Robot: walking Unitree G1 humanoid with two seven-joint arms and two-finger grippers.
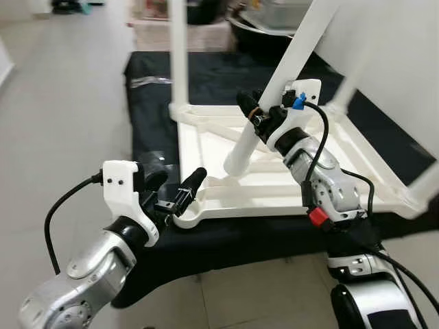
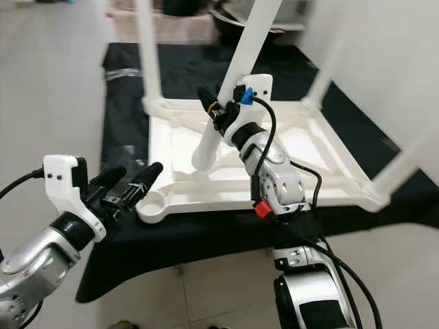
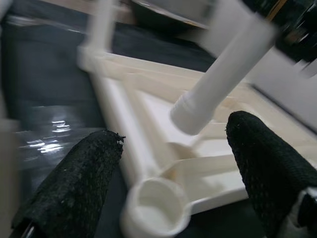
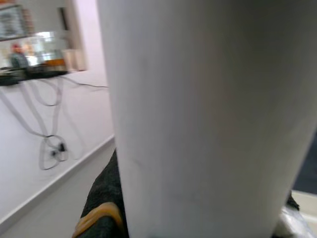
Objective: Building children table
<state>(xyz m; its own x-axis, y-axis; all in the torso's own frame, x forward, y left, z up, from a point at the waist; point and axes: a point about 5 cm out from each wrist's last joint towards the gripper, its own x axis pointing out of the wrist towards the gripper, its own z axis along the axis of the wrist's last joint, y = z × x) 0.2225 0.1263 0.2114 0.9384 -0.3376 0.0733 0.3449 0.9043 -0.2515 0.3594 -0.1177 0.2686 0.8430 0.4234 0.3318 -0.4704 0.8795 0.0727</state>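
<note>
Presently, findings as follows.

Tabletop: white plastic top (image 1: 274, 185) lies upside down on a black mat (image 1: 154, 116) on a work table, its ribbed underside facing up.

Fitted legs: three legs stand in their corner sockets, one (image 1: 179, 51) at the far left, the others toward the right side.

Empty socket: the round socket (image 3: 156, 210) at the near left corner holds no leg.

Loose leg: the fourth leg (image 1: 274, 96) is held tilted over the middle of the top, its lower end near the ribs and well apart from the socket.

Right gripper: right gripper (image 1: 257, 113) is clamped around the leg low on its shaft; the right wrist view shows the white shaft pressed close between the fingers.

Left gripper: left gripper (image 1: 175, 192) is spread wide and holds nothing; its fingers (image 3: 74, 188) flank the socket, one tip just beside the rim.

Risk, misalignment: the leg is steeply tilted; brought to the socket at this angle it would likely catch the rim and jam, not seat.

Risk, shifting: the top rests loose on the mat; a sideways push from the leg could slide it, more so if the left gripper does not brace the corner.

Risk, collision: the left fingers sit close to the socket and could be pinched or block the leg.

Risk, slip: the long leg overhangs far above the grip, so it could pivot between the fingers.
</note>
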